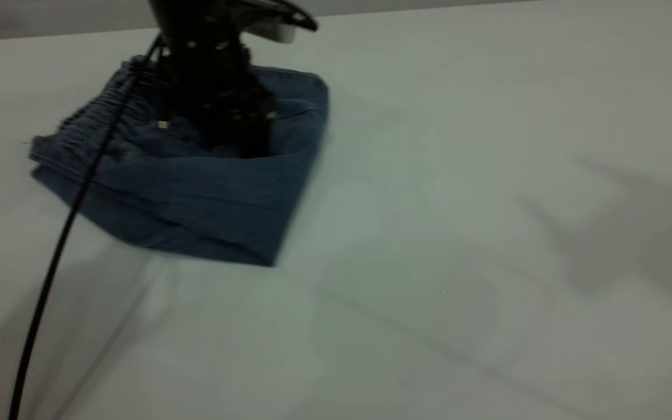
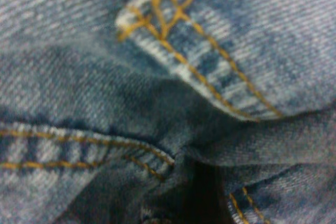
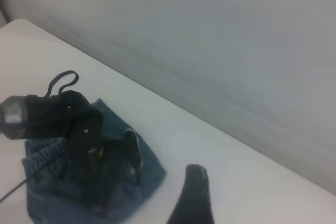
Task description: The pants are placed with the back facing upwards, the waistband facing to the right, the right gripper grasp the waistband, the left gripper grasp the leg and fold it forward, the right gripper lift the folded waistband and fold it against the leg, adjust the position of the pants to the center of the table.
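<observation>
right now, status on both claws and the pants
Left claw down on folded pants, at the table far-left. Right claw raised clear, off the cloth. Nothing in the way.

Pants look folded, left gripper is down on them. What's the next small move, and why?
Probably slide the pants toward the table's middle. They lie folded in a compact bundle at its far left, with the left gripper pressed onto them, and bare cloth spreads to their right.

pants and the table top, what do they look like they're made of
The pants look like blue washed denim: the left wrist view shows a diagonal twill weave, pale faded seam edges and orange-yellow double stitching. The waistband is finely gathered, probably elastic. The table seems covered in a smooth, matte pale grey-white cloth, judging by soft shallow creases; what lies under it cannot be seen.
</observation>
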